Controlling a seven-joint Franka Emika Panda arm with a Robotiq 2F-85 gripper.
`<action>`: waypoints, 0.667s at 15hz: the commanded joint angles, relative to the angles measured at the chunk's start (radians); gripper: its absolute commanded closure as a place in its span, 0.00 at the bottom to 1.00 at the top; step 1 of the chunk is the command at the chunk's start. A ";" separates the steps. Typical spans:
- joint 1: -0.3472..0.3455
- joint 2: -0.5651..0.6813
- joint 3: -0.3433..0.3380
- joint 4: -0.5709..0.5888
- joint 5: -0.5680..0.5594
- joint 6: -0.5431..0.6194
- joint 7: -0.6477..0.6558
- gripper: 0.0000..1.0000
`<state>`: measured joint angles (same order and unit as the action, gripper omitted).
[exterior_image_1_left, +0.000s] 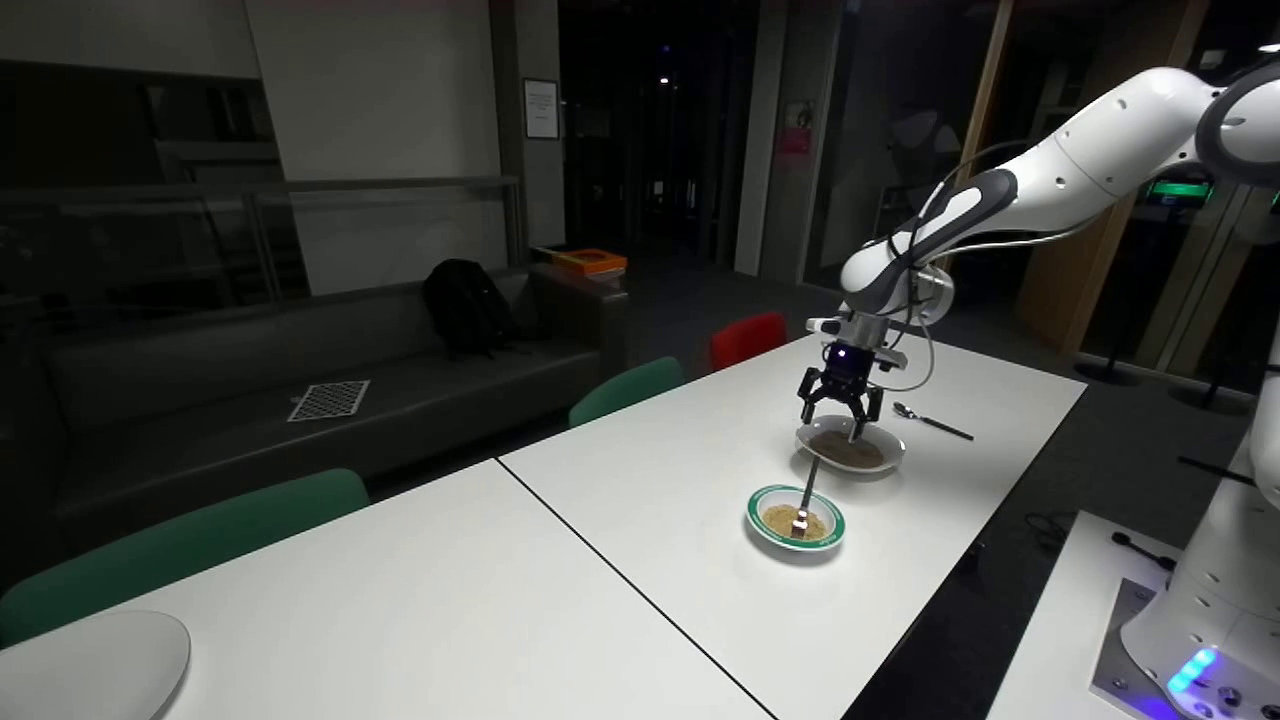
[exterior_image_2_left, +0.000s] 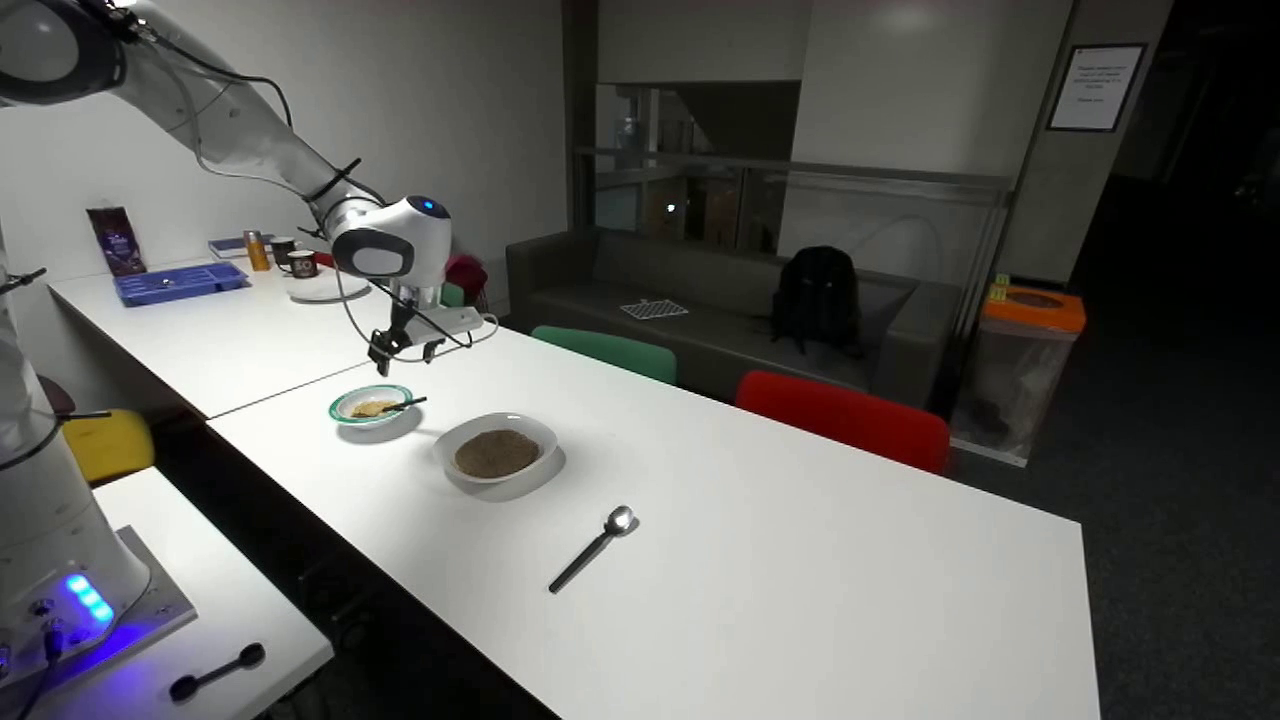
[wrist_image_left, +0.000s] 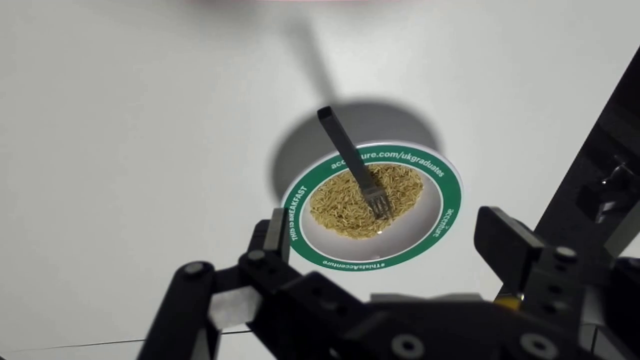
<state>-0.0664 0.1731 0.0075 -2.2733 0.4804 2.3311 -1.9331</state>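
My gripper is open and empty above the table in both exterior views (exterior_image_1_left: 840, 412) (exterior_image_2_left: 405, 360). In the wrist view its fingers (wrist_image_left: 382, 217) are spread wide. A green-rimmed white bowl (wrist_image_left: 451, 192) with grains lies beyond and between them; it also shows in both exterior views (exterior_image_1_left: 837, 524) (exterior_image_2_left: 335, 412). A dark-handled fork (wrist_image_left: 347, 147) leans in it, tines in the grains and handle over the rim; it shows in both exterior views (exterior_image_1_left: 808, 490) (exterior_image_2_left: 407, 404). A white bowl (exterior_image_1_left: 897, 450) (exterior_image_2_left: 546, 440) of brown contents stands nearby. A spoon (exterior_image_1_left: 935, 423) (exterior_image_2_left: 592, 550) lies beside it.
A white plate (exterior_image_1_left: 95, 665) (exterior_image_2_left: 325, 288) lies at the table's far end, near a blue tray (exterior_image_2_left: 180, 284), mugs (exterior_image_2_left: 300, 264) and a dark packet (exterior_image_2_left: 117, 242). Green (exterior_image_1_left: 625, 390) and red (exterior_image_2_left: 845, 420) chairs line one edge. A black double-ended scoop (exterior_image_2_left: 217, 673) lies by the robot base.
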 joint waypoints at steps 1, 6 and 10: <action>-0.002 -0.007 0.008 -0.014 -0.071 -0.007 0.002 0.00; 0.001 -0.021 0.014 -0.068 -0.221 0.033 -0.069 0.00; -0.007 -0.035 0.037 -0.131 -0.164 0.139 -0.137 0.00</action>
<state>-0.0636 0.1731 0.0237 -2.3385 0.2729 2.3770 -2.0139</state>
